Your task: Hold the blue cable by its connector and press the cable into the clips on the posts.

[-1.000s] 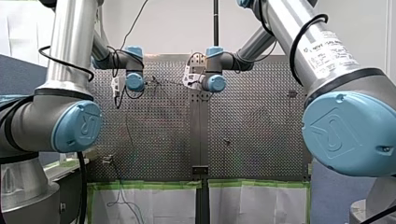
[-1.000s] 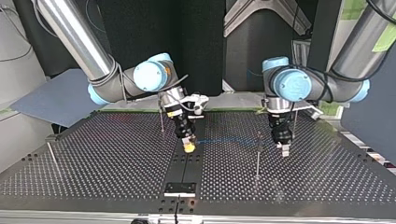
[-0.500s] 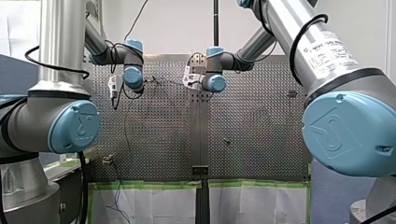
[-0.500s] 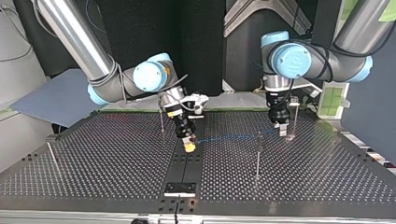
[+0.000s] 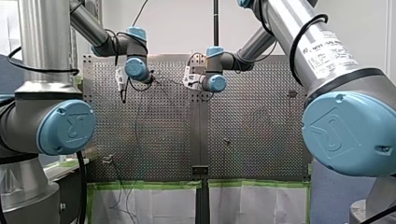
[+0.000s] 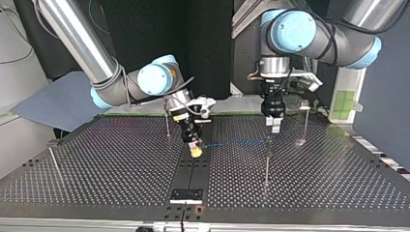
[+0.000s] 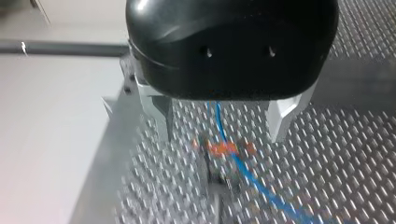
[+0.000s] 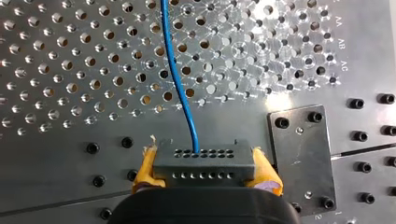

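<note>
In the top view our right gripper (image 6: 195,152), yellow-padded, sat low at the middle of the perforated table (image 6: 96,174). The blue cable (image 6: 232,142) ran level from it toward the post (image 6: 266,164). We judged that one end was anchored there so the free length could be steered. Our left gripper (image 6: 273,127) hung just behind that post's head, above the cable line. We supposed it was placed there to press the cable down.

In the front view both grippers stood over the table's far part, well apart, with their fingers too small to read.

In the left wrist view the metal fingers (image 7: 161,116) stood wide apart, released and clamping nothing. The cable passed between them, touching neither, and ran on over the orange clip (image 7: 224,148) beneath. We could not tell whether it was seated there.

In the right wrist view the yellow pads (image 8: 148,170) were clenched on both ends of the dark connector (image 8: 203,163) — the hold the task asked for — and the cable left one of its holes and ran ahead. A dark bolted plate (image 8: 301,154) lay just beside it.
</note>
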`<state>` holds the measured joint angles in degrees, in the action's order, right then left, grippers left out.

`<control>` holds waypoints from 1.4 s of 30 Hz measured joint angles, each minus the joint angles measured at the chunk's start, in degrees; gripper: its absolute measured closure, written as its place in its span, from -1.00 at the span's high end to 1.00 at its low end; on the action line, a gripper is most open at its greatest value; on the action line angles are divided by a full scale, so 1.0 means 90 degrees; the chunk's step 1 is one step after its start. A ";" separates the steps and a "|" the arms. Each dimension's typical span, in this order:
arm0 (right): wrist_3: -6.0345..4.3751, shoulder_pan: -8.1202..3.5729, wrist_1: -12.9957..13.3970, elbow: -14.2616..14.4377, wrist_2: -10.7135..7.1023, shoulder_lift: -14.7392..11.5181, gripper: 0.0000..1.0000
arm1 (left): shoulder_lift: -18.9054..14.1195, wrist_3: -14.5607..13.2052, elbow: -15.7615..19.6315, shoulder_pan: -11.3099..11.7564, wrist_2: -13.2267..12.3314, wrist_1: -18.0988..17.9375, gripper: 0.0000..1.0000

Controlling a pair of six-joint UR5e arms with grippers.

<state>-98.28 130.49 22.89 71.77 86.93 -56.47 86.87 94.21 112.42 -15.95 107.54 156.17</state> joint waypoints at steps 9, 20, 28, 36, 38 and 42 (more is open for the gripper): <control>0.0000 -0.0007 -0.0013 -0.0001 0.0000 0.0000 -1.00 | -0.0017 -0.0031 0.0002 -0.0179 0.0121 0.0038 1.00; 0.0000 -0.0008 -0.0038 0.0000 0.0000 0.0000 -1.00 | -0.0015 -0.0111 0.0000 -0.0183 0.0442 0.0146 1.00; -0.0007 -0.0008 -0.0042 0.0000 0.0000 0.0005 -1.00 | -0.0016 -0.0117 -0.0001 -0.0182 0.0468 0.0148 1.00; -0.0010 -0.0011 -0.0042 0.0000 0.0000 0.0014 -1.00 | -0.0018 -0.0137 -0.0001 -0.0183 0.0475 0.0147 1.00; -0.0014 -0.0017 -0.0042 0.0000 0.0000 0.0016 -1.00 | -0.0016 -0.0193 0.0000 -0.0185 0.0464 0.0134 1.00; -0.0015 -0.0027 -0.0032 0.0000 0.0000 0.0017 -1.00 | -0.0015 -0.0354 0.0000 -0.0204 0.0410 0.0081 1.00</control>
<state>-98.41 130.25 22.60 71.77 86.93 -56.31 86.74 91.03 112.42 -17.79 111.24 156.91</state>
